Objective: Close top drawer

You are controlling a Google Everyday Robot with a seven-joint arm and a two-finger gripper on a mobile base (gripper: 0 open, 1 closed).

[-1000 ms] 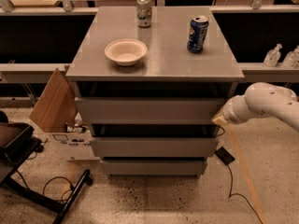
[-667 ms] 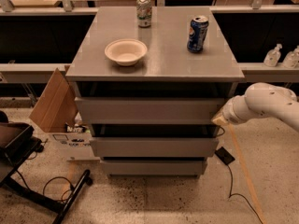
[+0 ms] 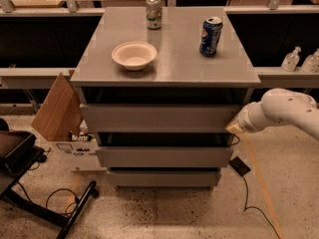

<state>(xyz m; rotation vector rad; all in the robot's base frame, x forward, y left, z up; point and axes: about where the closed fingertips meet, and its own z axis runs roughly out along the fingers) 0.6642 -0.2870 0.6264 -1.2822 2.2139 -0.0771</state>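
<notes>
The top drawer (image 3: 159,117) is the uppermost grey flat front of the cabinet. It stands pulled out toward me, with a dark gap between it and the cabinet top. My white arm comes in from the right. My gripper (image 3: 234,128) is at the right end of the top drawer's front, touching or nearly touching its corner.
On the grey cabinet top (image 3: 169,68) stand a white bowl (image 3: 134,55), a silver can (image 3: 154,12) and a blue can (image 3: 211,36). Two more drawer fronts (image 3: 163,157) lie below. A cardboard box (image 3: 57,108) leans at the left. A black chair base (image 3: 30,183) and cables are on the floor.
</notes>
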